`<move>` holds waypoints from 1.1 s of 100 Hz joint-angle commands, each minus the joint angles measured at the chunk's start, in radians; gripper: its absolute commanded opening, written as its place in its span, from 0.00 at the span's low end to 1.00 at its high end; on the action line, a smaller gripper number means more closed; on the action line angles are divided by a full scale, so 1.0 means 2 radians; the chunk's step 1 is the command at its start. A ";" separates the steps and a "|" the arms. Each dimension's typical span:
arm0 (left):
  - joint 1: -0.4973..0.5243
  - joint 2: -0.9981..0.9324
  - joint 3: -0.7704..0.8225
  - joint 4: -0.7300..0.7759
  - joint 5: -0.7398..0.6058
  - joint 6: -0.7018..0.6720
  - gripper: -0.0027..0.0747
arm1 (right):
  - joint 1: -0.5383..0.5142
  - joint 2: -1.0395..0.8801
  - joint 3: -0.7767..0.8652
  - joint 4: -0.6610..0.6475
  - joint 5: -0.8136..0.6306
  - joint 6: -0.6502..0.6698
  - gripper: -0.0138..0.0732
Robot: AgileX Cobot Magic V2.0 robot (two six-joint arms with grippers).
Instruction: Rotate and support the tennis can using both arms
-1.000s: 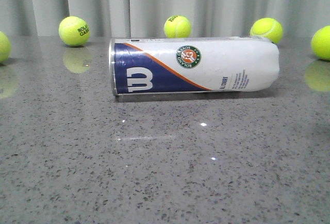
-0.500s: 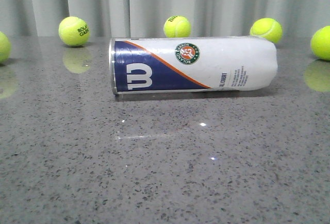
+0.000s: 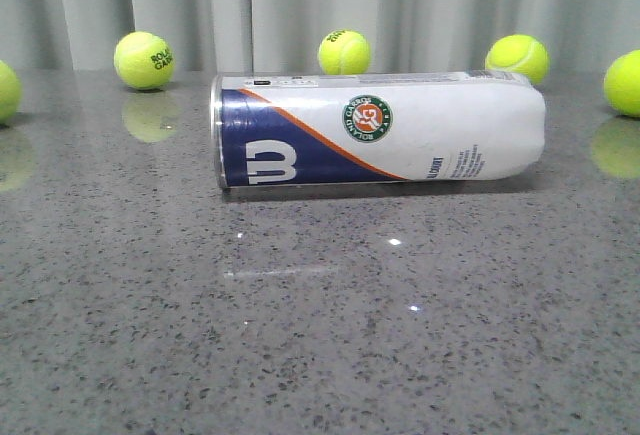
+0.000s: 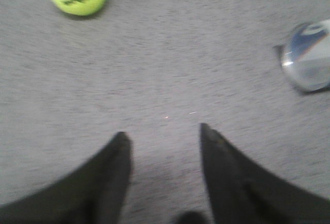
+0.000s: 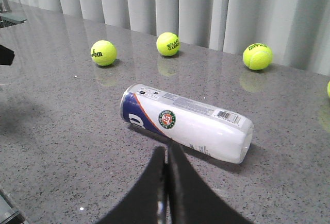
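Tennis can [image 3: 378, 130] lies on side mid-table, metal rim toward robot's left, rounded white end toward right. Grey speckled table [image 3: 320, 335] bare in front of can. Five tennis balls along back edge, near curtain [image 3: 320, 5]; nearest ball [image 3: 344, 52] just behind can. Left gripper [image 4: 164, 134] fingers spread apart, holding nothing, above bare table, can's rim end off to side. Right gripper [image 5: 166, 154] fingers pressed together, empty, poised well above can's height, not touching it.

White tennis can [image 3: 380, 130] with navy band, orange stripe; yellow-green balls [image 3: 144, 60].
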 commanded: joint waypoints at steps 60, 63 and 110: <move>0.001 0.320 -0.057 -0.593 0.049 0.355 0.69 | -0.001 0.007 -0.011 0.003 -0.036 -0.005 0.09; 0.001 0.339 -0.063 -0.600 0.059 0.358 0.69 | -0.001 0.007 -0.011 0.003 -0.036 -0.005 0.09; -0.074 0.500 -0.135 -0.694 0.154 0.400 0.63 | -0.001 0.007 -0.011 0.003 -0.036 -0.005 0.09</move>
